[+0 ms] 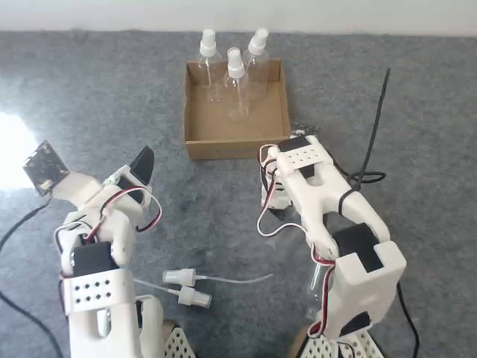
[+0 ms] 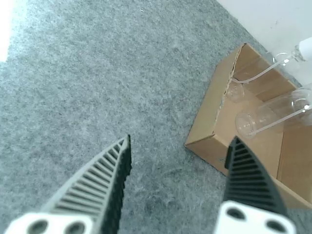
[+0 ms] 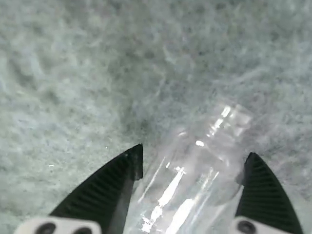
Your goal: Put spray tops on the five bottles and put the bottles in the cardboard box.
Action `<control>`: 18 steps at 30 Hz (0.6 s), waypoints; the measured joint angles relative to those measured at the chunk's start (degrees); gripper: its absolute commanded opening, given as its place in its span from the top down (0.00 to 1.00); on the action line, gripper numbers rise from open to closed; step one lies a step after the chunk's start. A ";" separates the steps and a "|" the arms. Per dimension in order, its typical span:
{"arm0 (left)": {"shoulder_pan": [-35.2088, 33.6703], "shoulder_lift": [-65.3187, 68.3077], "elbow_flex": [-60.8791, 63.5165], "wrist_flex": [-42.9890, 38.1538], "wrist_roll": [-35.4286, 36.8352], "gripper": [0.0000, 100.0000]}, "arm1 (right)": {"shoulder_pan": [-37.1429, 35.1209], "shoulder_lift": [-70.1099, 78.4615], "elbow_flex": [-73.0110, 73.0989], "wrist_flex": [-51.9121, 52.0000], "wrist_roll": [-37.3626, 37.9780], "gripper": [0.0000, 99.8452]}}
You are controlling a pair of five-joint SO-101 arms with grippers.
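On the left, the left pincer [image 2: 182, 141] hangs over the gray desk [image 1: 89, 97]. Its two fingers are spread wide, with nothing held between them. It is near the front left corner of the cardboard box [image 1: 235, 147] but does not touch it.

Closer to the arms, two spray tops [image 1: 179, 277] lie on their sides on the desk, just beside each other. One has a long thin tube that points to the right.

In the middle, at the far side, sits the cardboard box, open on top. Three bottles [image 1: 236, 78] stand up in its far half, close together. Each one has a white top on.

On the right, the right pincer [image 3: 196, 151] points down at the desk, near the front right corner of the box. Its fingers are spread too. A clear bottle [image 3: 214, 131] with no top lies on the desk between them. I cannot tell if the fingers touch it.
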 measured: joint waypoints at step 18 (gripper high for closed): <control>0.00 0.00 0.00 0.00 0.00 0.71 | 0.09 -1.58 0.35 1.23 5.19 0.84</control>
